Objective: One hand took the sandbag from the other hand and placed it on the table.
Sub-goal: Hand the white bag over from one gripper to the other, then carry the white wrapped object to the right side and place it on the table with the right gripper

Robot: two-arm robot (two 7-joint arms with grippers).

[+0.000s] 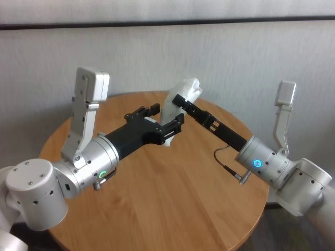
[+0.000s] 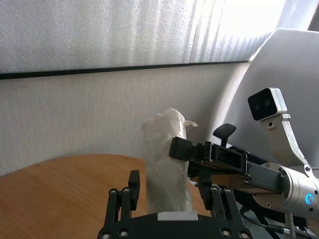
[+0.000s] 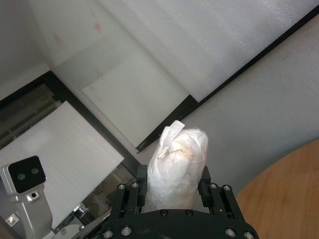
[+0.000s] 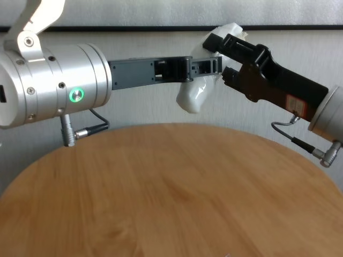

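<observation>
The large round table (image 1: 172,198) of light brown wood grain lies smooth below both claws, its far rim curving close to a pale textured wall (image 1: 235,47) with a dark horizontal strip (image 1: 167,23) running along it. Beyond the right claw's wrist the table's rim drops away to dark floor.

The white, lumpy, soft sandbag (image 1: 180,104) hangs in the air above the far half of the table, well clear of the wood, standing roughly upright with its pinched tip on top. The left claw (image 1: 163,121), long, slim and black on a fat silver wrist with a green glowing ring (image 1: 102,175), reaches in from the near left; its fingers (image 2: 133,185) stand on either side of the bag's lower part, and they are opening away from it. The right claw (image 1: 180,107), black with a small reddish label (image 4: 293,103) on a silver wrist with a blue glowing ring (image 1: 256,162), comes in from the right and is closed narrow on the bag's upper part, one finger (image 3: 141,180) on each side just under the tip.

Below the two claws the tabletop stretches open toward the near edge, with free space between the forearms.
</observation>
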